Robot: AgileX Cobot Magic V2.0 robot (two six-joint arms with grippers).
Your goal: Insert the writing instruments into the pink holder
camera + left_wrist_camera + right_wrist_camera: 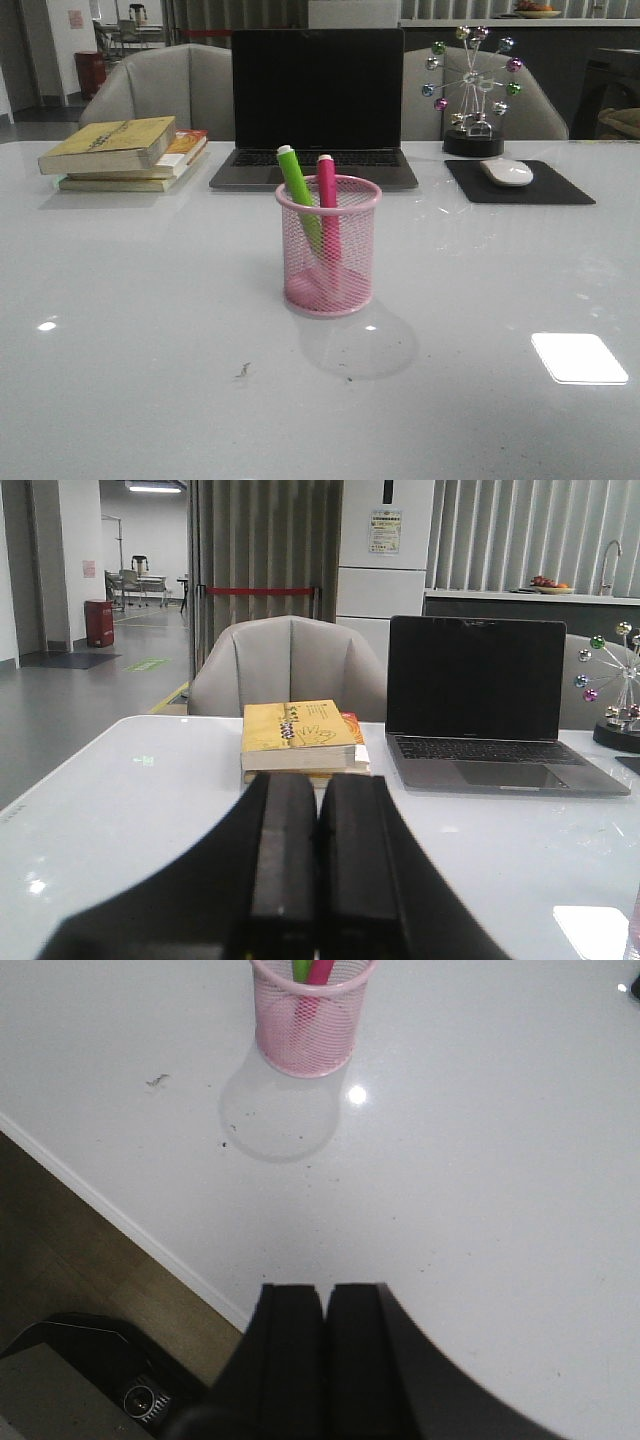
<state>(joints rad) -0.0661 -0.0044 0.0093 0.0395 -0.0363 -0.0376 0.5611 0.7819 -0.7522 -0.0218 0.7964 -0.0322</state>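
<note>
The pink mesh holder [328, 247] stands upright in the middle of the white table. Inside it lean a lime green marker [298, 195] and a magenta marker [327, 200], tips above the rim. The right wrist view shows the same holder [306, 1022] with both markers, well away from my right gripper [324, 1292], which is shut and empty over the table near its front edge. My left gripper [318, 780] is shut on nothing, held above the table and facing the books. Neither gripper appears in the front view.
A stack of books [125, 152] lies at the back left, a dark laptop [316, 105] at the back centre, a white mouse [507, 172] on a black pad [520, 184] and a ball ornament [472, 90] at the back right. The table edge [130, 1230] runs near my right gripper.
</note>
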